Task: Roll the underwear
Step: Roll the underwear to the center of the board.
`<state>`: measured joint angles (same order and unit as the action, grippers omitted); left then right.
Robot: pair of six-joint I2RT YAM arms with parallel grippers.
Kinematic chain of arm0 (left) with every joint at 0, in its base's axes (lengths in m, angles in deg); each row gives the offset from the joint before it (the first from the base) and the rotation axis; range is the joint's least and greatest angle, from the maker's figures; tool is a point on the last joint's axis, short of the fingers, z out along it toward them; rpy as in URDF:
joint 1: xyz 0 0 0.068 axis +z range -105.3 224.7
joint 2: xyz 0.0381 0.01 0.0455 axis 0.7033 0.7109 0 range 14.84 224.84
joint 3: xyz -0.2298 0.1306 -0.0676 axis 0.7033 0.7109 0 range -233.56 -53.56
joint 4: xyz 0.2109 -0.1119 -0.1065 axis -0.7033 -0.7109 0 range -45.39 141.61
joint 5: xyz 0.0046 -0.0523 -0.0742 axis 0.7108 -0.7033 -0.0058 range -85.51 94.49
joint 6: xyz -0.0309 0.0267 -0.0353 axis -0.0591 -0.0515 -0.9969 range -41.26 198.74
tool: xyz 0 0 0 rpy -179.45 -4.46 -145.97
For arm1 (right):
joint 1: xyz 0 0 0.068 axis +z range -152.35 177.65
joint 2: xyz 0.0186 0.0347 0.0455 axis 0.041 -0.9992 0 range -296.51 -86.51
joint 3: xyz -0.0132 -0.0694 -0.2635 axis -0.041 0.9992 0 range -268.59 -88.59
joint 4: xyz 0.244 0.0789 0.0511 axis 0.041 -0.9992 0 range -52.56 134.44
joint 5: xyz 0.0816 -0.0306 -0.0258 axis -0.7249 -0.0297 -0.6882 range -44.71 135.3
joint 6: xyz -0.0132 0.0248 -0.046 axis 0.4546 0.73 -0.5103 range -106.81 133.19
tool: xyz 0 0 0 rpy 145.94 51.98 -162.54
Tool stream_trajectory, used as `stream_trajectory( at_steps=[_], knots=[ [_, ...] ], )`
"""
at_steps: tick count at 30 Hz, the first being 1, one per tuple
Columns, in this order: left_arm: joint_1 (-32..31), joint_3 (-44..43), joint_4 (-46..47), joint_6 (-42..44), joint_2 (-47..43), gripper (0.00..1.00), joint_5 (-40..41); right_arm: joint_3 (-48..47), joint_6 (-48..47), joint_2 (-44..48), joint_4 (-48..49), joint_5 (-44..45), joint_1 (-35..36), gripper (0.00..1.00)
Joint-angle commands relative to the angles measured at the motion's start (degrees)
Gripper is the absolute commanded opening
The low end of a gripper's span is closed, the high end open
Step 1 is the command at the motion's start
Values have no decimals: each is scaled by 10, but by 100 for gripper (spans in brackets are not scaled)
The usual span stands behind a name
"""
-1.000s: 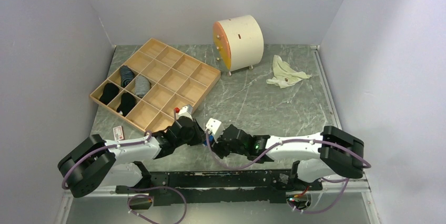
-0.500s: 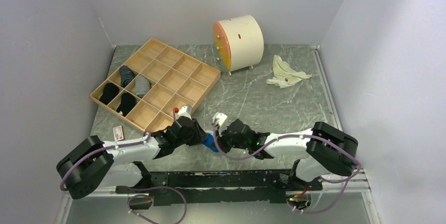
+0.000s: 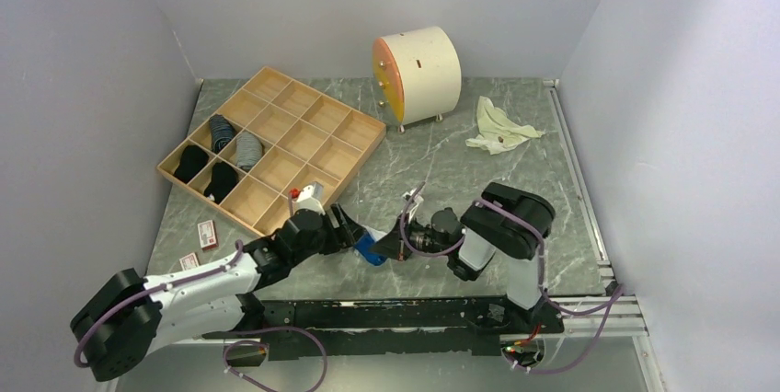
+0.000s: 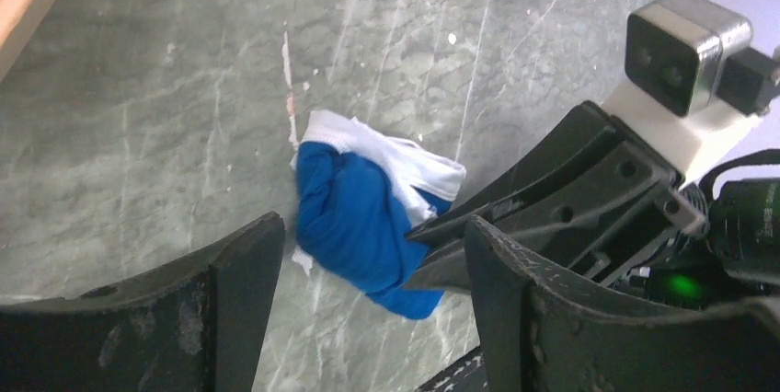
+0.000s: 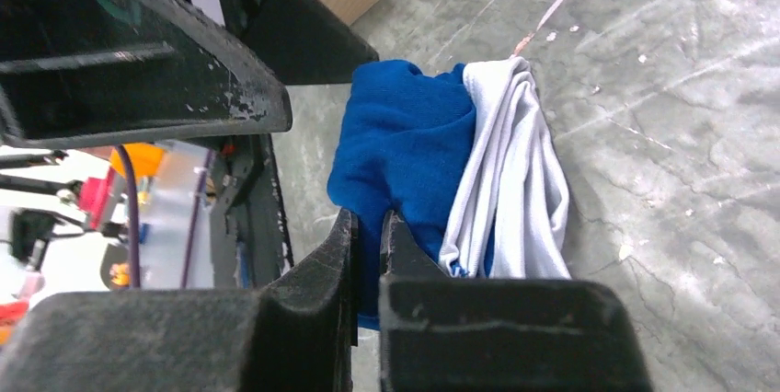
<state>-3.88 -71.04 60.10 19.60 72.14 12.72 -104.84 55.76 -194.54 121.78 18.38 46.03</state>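
1. Since a second ago the right arm has folded its elbow up and swung in low, and the left gripper (image 4: pixel 372 226) has let go and spread.
2. Left gripper: jaws wide apart, one finger on each side of the underwear (image 4: pixel 354 217), gripping nothing.
3. Right gripper (image 5: pixel 366 226): jaws closed, tips pinching the blue fabric at the bundle's edge.
4. Underwear: a bunched blue wad with a white waistband, lying on the table (image 3: pixel 460 171) at front centre, near the wooden tray (image 3: pixel 276 134) corner.
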Motion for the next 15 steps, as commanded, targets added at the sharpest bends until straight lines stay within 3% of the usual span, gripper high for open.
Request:
stream_trajectory(
  at_steps=[1, 6, 10, 15],
  knots=[
    [-2, 34, 27, -10, -35, 74, 0, 47, 60, -88, 30, 46, -19, 0],
    [-5, 24, 0, 10, -47, 71, 8, 65, 76, -96, 57, 59, -32, 0],
    [-14, 26, 47, 15, -15, 69, -5, 75, 84, -90, 46, 78, -38, 0],
    [-51, 10, 92, 3, 58, 54, -3, 87, 94, -91, 44, 93, -47, 0]
  ],
)
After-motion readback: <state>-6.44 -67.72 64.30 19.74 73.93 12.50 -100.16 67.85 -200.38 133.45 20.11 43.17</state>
